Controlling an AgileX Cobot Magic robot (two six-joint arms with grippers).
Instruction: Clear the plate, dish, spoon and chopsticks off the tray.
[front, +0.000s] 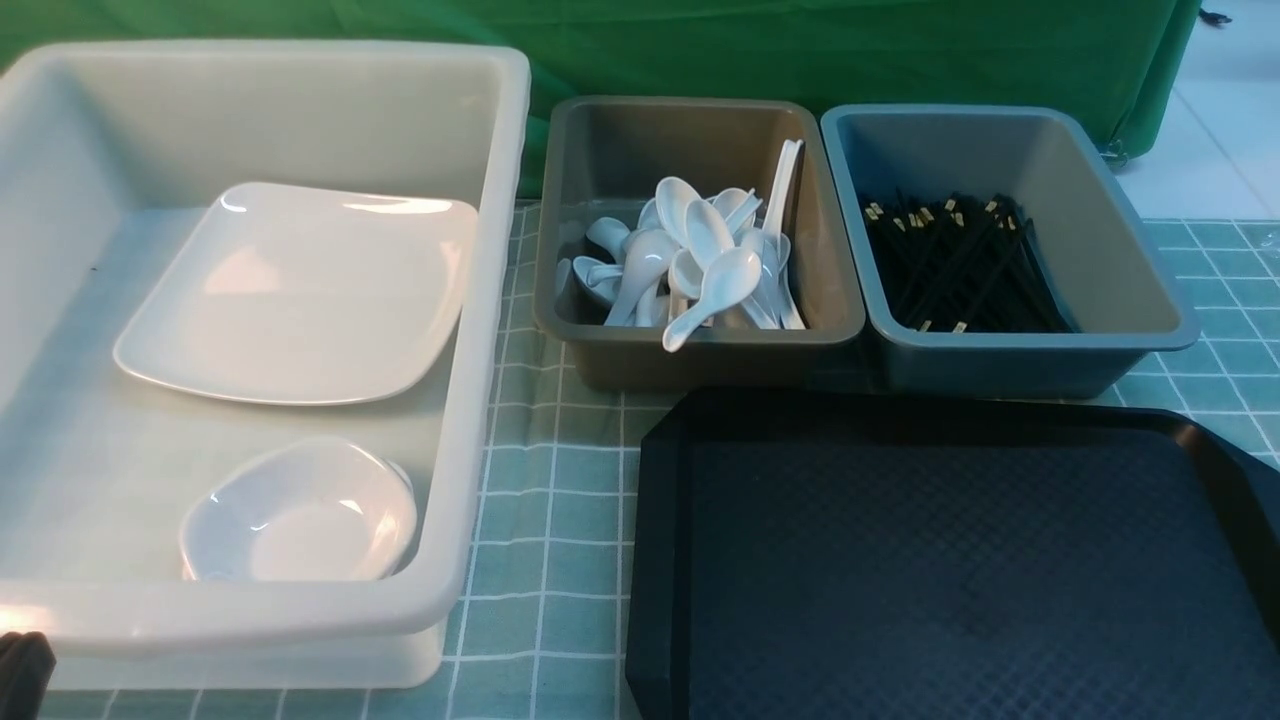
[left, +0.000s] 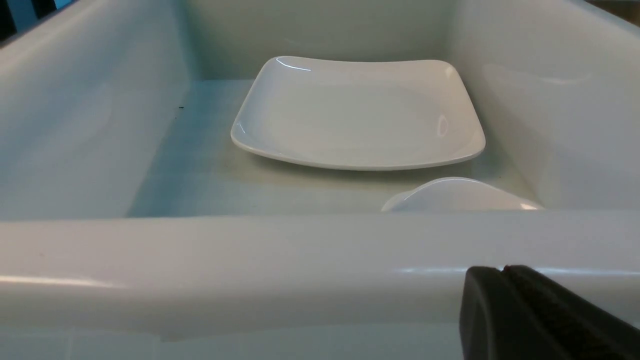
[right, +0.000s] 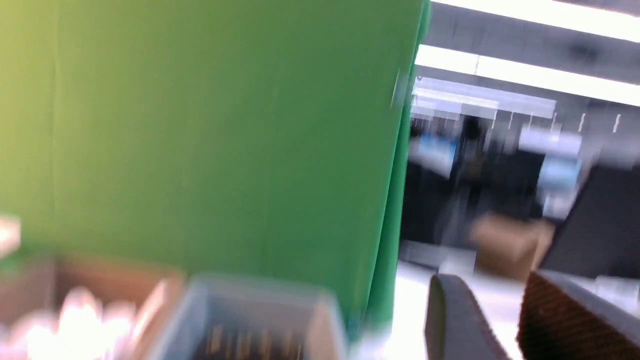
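The black tray (front: 950, 560) lies at the front right with nothing on it. The white square plate (front: 300, 290) (left: 357, 115) and the small white dish (front: 300, 515) (left: 460, 197) rest inside the big white tub (front: 480, 300). Several white spoons (front: 690, 260) are heaped in the brown-grey tub (front: 590, 350). Black chopsticks (front: 950, 260) fill the blue-grey tub (front: 1130, 300). My left gripper (left: 504, 270) (front: 20, 670) is shut and empty, low outside the white tub's near rim (left: 250, 260). My right gripper (right: 487, 280) is open and empty, raised, in a blurred view.
A green checked cloth (front: 540, 500) covers the table. A green curtain (front: 800, 50) (right: 200, 125) hangs behind the tubs. The right wrist view shows the blurred spoon tub (right: 75, 310) and chopstick tub (right: 250, 320) to the left of the gripper.
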